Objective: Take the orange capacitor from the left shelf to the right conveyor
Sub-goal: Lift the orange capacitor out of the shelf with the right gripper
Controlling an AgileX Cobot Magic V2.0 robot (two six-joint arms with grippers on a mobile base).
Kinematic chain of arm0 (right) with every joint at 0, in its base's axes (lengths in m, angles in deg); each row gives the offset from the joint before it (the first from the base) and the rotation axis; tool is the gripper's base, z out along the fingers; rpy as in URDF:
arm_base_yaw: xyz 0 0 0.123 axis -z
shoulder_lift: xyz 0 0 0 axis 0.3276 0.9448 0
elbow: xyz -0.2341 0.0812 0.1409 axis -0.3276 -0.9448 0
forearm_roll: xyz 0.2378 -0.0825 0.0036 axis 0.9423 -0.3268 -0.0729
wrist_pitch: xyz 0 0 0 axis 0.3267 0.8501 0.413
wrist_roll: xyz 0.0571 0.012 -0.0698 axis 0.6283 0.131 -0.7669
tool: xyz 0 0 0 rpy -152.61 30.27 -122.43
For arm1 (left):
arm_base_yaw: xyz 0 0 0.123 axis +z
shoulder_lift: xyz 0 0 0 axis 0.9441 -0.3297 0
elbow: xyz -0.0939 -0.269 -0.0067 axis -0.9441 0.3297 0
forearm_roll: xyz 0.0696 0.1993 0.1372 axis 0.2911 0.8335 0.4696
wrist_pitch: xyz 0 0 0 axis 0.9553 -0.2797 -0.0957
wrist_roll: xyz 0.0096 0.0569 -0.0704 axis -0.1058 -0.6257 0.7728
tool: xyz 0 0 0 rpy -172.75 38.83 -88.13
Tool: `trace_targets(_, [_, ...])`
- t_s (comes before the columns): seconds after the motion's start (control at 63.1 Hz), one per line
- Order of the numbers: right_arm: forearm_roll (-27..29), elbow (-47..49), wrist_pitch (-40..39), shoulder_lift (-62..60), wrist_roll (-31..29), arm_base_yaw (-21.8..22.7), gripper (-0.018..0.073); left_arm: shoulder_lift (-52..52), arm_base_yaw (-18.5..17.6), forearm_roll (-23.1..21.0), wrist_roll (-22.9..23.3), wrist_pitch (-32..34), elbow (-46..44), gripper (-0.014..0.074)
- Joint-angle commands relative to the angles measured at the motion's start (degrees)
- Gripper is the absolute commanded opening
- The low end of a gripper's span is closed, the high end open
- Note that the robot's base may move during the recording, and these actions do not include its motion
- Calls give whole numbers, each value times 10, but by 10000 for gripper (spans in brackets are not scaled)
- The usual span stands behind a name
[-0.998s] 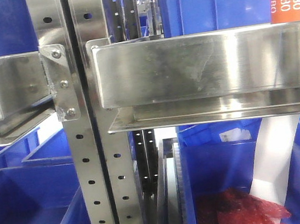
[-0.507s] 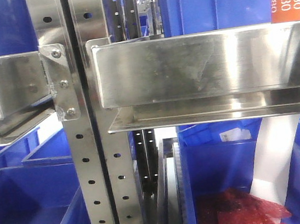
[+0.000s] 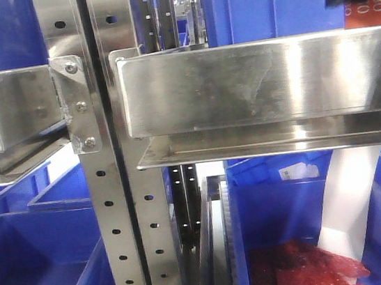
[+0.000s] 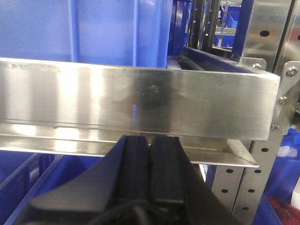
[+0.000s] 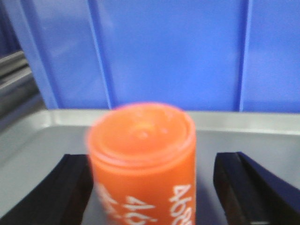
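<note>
The orange capacitor (image 5: 143, 159) stands upright on the steel floor of the right shelf, and in the front view only its upper part shows above the shelf's front lip, far to the right side. Directly behind the capacitor is the wall of a blue bin (image 5: 164, 47). Around the capacitor is the right tool (image 5: 145, 187): its two black fingers (image 5: 239, 187) are spread, one on each side of the cylinder. The one on the capacitor's right in the wrist view has a clear gap, while the other is just beside the capacitor and it cannot be told if it touches. So the tool is not yet pinching anything. The left tool (image 4: 150, 140) is well apart from the capacitor, in front of the steel lip of the other shelf, and its fingers are pressed together with nothing between them. The right conveyor is not visible in any view. The step in hand seems to be the closing of the right tool on the capacitor. The risk is that the fingers close unevenly. The nearer finger would push the smooth cylinder first and could tip it or slide it toward the bin wall. The grip is also near the top, so the capacitor could swing or slip out during lifting. On the way out its bottom could hit the raised lip if the lift is too low.
</note>
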Motion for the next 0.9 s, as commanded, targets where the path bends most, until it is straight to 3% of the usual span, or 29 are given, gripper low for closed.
trace_targets(0.0, [3, 20, -76, 0, 1, 11, 620, 7, -4, -1, 1, 52, -3, -127])
trace_targets(0.111, [3, 20, -85, 2, 1, 12, 538, 7, -4, -1, 1, 52, -3, -127])
trace_targets(0.285, [2, 20, -84, -13, 1, 12, 236, 7, -4, -1, 1, 52, -3, -127])
trace_targets(0.396, [-1, 20, -66, -42, 1, 12, 134, 7, -4, -1, 1, 52, -3, -127])
trace_targets(0.618, [-6, 20, 80, -164, 1, 12, 120, 7, -4, -1, 1, 52, -3, -127])
trace_targets(0.888, [-55, 7, 302, -326, 1, 12, 120, 7, -4, -1, 1, 52, -3, -127])
